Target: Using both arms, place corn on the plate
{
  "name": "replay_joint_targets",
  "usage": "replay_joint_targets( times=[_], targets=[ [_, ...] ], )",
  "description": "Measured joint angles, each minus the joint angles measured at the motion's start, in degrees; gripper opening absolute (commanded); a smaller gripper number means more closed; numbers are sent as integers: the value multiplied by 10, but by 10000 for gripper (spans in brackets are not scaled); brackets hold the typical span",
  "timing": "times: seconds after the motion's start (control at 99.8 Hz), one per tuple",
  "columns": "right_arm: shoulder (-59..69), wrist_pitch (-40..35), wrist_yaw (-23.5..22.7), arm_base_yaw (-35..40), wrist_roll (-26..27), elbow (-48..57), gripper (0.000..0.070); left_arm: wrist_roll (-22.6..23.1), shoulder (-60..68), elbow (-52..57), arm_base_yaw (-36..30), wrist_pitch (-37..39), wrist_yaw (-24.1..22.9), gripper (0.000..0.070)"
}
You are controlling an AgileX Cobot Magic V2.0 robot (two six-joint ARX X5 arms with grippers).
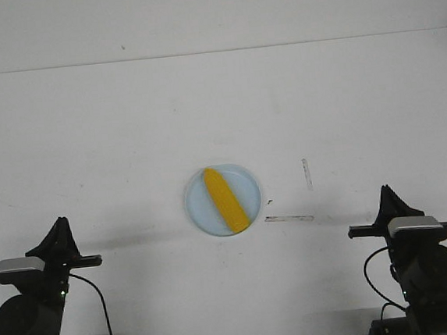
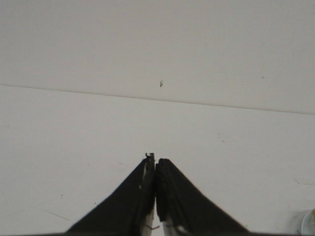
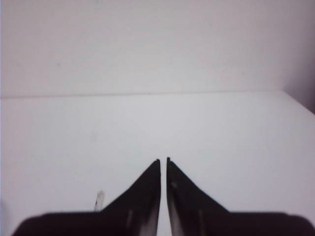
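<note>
The corn [image 1: 226, 199] lay on the plate [image 1: 201, 210], set at a slant: its narrower end pointed toward the far left and its blunt end reached the near right part of the rim. The plate sat on the white surface [image 1: 126, 129], roughly midway between the two arms and somewhat farther out than either of them.

The left arm [image 1: 31, 298] stood at the near left corner of the surface, well apart from the plate. Its hand [image 2: 155, 164] was closed, the two black fingers pressed together at their tips, and it held nothing. In the left wrist view only a sliver of the plate's pale blue rim [image 2: 309, 223] showed at the edge of the picture.

The right arm [image 1: 416, 264] stood at the near right corner, likewise well apart from the plate. Its hand [image 3: 163, 161] was all but closed, with only a thin slit of light between the fingers, and nothing was gripped in it.

Two thin, pale strips of tape lay on the surface to the right of the plate: one [image 1: 307, 173] ran away from the robot, the other [image 1: 289, 219] ran crosswise nearer the robot. They were near each other but not touching. A small dark speck [image 1: 269, 202] sat between the plate and the strips.
</note>
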Motion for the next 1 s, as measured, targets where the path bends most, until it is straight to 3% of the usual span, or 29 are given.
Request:
replay_joint_targets(
  times=[0.351,1.002],
  targets=[
    [-69,-9,2,0,0,0,17,0,0,0,0,0,0,1],
    [-71,-9,2,0,0,0,17,0,0,0,0,0,0,1]
  ],
)
